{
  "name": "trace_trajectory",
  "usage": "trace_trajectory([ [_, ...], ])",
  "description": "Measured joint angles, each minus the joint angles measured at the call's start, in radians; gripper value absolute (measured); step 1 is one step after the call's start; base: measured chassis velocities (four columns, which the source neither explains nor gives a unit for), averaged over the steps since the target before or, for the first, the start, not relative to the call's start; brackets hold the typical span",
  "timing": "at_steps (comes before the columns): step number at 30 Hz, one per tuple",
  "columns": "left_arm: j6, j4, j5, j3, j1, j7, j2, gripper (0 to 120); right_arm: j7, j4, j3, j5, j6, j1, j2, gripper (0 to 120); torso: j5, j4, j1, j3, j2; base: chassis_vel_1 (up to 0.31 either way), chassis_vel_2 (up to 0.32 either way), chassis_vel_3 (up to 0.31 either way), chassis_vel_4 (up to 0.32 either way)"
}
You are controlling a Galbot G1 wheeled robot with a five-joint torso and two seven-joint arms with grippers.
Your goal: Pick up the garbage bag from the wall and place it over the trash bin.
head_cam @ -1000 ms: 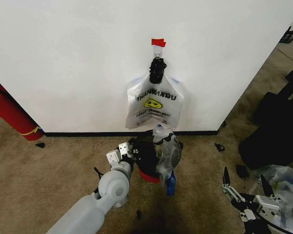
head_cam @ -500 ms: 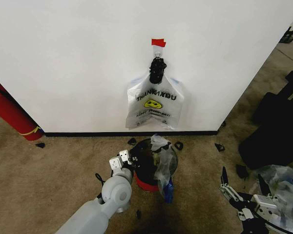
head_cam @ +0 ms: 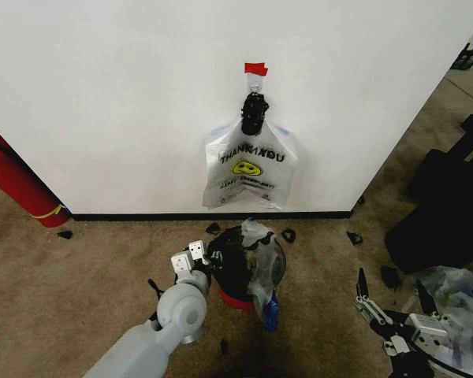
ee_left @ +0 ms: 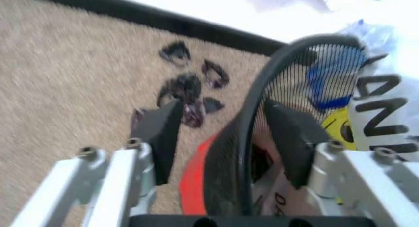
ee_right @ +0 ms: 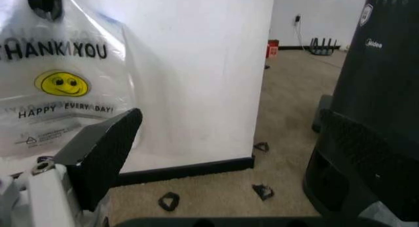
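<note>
The trash bin (head_cam: pixel 230 266), black mesh with a red base, stands on the carpet below the wall. The see-through garbage bag (head_cam: pixel 265 260) with blue edges is draped over its right side and hangs down to the floor. My left gripper (head_cam: pixel 207 257) is at the bin's left rim. In the left wrist view my left gripper (ee_left: pixel 222 114) is open, with the bin's rim (ee_left: pixel 252 104) between its dark fingers (ee_left: pixel 160 134); the bag's black lettering (ee_left: pixel 383 114) lies beyond. My right gripper (head_cam: pixel 392 298) waits open, low at the right.
A white smiley bag (head_cam: pixel 248 169) hangs on the wall hook above the bin. A red fire extinguisher (head_cam: pixel 20 185) leans at the left. Black equipment (head_cam: pixel 445 209) and a clear plastic heap (head_cam: pixel 457 295) crowd the right. Small dark scraps (head_cam: pixel 288 235) dot the carpet.
The left gripper has drawn back a little toward me and the bin has shifted with it. The bag has settled lower on the bin, uncovering scraps behind it. The right arm is still.
</note>
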Motion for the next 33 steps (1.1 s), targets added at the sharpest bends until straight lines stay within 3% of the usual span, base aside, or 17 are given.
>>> trace_trajectory([
  [2,0.017,-0.048,0.03,-0.028,0.017,0.018,0.032,66,0.0,0.001,0.0,0.001,-0.005,0.001,-0.011,100,0.0,0.0,0.0,0.0,0.0,0.0,0.0,0.0,0.0],
  [6,0.036,-0.129,0.059,-0.053,0.037,0.036,0.082,75,0.001,0.003,0.006,0.012,-0.024,0.012,-0.024,100,0.0001,0.0,0.0,0.0,0.0,0.0,0.0,0.0,0.0],
  [11,0.128,-0.293,0.101,-0.051,0.025,0.09,0.189,98,0.043,0.0,0.018,0.035,-0.093,0.062,-0.023,100,0.0001,0.0003,0.0,0.0,0.0,0.0,0.0,0.0,0.0],
  [16,0.211,-0.366,0.042,0.0,-0.076,0.122,0.242,100,0.058,-0.013,0.022,0.037,-0.109,0.089,-0.01,100,0.0005,0.0,0.0,0.0,0.0,0.0,0.0,0.0,0.0],
  [20,0.27,-0.345,0.0,0.102,-0.19,0.131,0.242,100,0.073,-0.018,0.022,0.037,-0.121,0.101,0.009,100,0.0001,0.0001,0.0,0.0,0.0,0.0,0.0,0.0,0.0],
  [25,0.357,-0.231,-0.147,0.38,-0.463,0.03,0.17,100,0.088,-0.04,0.028,0.036,-0.127,0.117,0.035,100,0.0004,-0.0004,0.0,0.0,0.0,0.0,0.0,0.0,0.0],
  [26,0.357,-0.231,-0.147,0.38,-0.463,0.03,0.17,100,0.088,-0.04,0.028,0.036,-0.127,0.117,0.035,100,0.0004,-0.0004,0.0,0.0,0.0,0.0,0.0,0.0,0.0],
  [31,0.386,-0.135,-0.321,0.517,-0.659,-0.161,0.062,100,0.094,-0.06,0.035,0.036,-0.126,0.119,0.04,100,0.0006,-0.0001,0.0,0.0,0.0,0.0,0.0,0.0,0.0],
  [33,0.387,-0.125,-0.331,0.527,-0.674,-0.178,0.051,100,0.094,-0.062,0.037,0.037,-0.126,0.119,0.04,100,0.0006,-0.0003,0.0,0.0,0.0,0.0,0.0,0.0,0.0],
])
